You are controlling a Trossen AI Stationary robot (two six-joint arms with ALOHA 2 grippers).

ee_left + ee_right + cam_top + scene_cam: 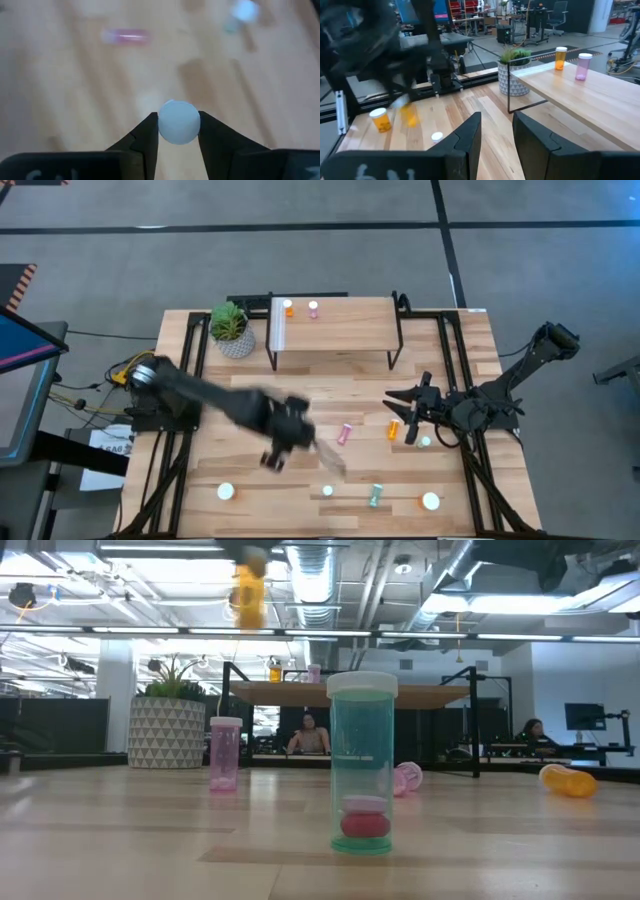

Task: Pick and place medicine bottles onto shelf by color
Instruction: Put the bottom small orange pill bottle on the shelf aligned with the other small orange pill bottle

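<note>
Left hand [178,131] gripping orange bottle [178,123] aloft

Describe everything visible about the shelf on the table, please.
The shelf is a small rectangular platform of light wood with a white strip along one short edge, raised on thin black metal legs. It stands at the table's far side, beside the potted plant. Two capped bottles stand upright on it near the strip: an orange bottle and a pink bottle.
</note>
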